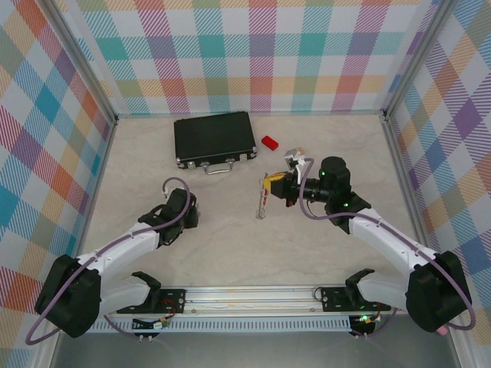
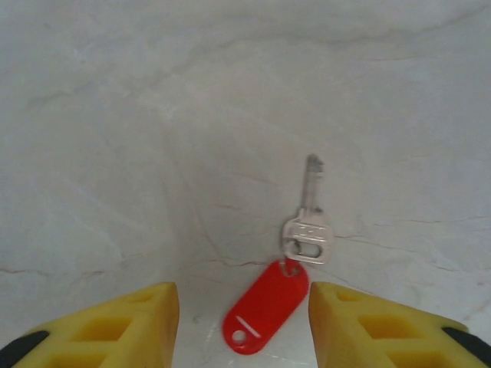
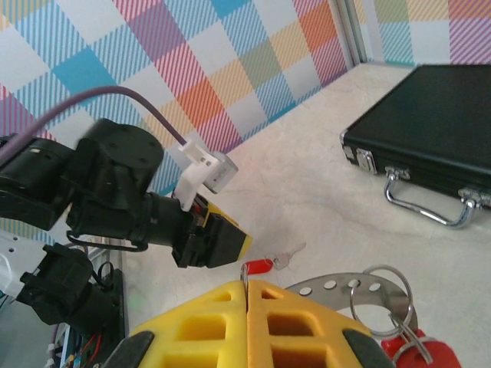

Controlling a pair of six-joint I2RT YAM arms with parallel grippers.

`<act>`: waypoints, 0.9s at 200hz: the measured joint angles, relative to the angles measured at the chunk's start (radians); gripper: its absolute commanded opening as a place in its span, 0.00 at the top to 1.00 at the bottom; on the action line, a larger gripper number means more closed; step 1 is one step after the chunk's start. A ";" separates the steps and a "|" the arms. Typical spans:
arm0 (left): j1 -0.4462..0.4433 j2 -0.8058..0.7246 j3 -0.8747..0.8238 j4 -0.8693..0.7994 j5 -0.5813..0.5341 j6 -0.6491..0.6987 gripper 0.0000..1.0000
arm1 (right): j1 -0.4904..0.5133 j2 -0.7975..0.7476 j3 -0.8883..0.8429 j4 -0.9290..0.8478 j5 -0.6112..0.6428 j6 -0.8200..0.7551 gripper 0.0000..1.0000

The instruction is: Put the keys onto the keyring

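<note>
A silver key (image 2: pixel 308 222) with a red plastic tag (image 2: pixel 266 307) lies flat on the table. My left gripper (image 2: pixel 242 300) hovers open just above it, one yellow finger on each side of the tag, not touching it. The right wrist view shows the same key (image 3: pixel 270 263) below the left gripper (image 3: pixel 226 239). My right gripper (image 3: pixel 247 285) is shut on the edge of the keyring (image 3: pixel 345 285), a silver arc with holes that carries small loops (image 3: pixel 380 297) and another red tag (image 3: pixel 414 353). From above, the keyring (image 1: pixel 261 205) hangs from the right gripper (image 1: pixel 271 185) over mid-table.
A black case (image 1: pixel 214 139) with a chrome handle (image 1: pixel 218 168) lies shut at the back left. A small red block (image 1: pixel 269 142) sits to its right. Checkered walls close in the table (image 1: pixel 230 253) on three sides.
</note>
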 measured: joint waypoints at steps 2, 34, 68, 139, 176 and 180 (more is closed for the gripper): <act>0.004 0.001 0.000 -0.001 0.003 -0.002 0.54 | 0.000 -0.003 -0.001 0.001 0.000 0.000 1.00; 0.062 0.030 0.006 -0.009 0.086 -0.024 0.55 | 0.000 -0.020 -0.005 0.031 -0.003 0.008 1.00; 0.126 0.115 0.098 -0.069 0.185 -0.037 0.61 | 0.000 -0.016 -0.009 0.043 -0.013 0.024 1.00; 0.162 0.307 0.350 -0.249 0.301 0.037 0.67 | 0.000 -0.006 -0.009 0.056 -0.026 0.031 1.00; 0.177 0.385 0.404 -0.320 0.332 0.095 0.70 | 0.001 -0.006 -0.010 0.056 -0.026 0.035 1.00; 0.177 0.391 0.406 -0.326 0.337 0.099 0.70 | 0.001 -0.006 -0.010 0.056 -0.026 0.035 1.00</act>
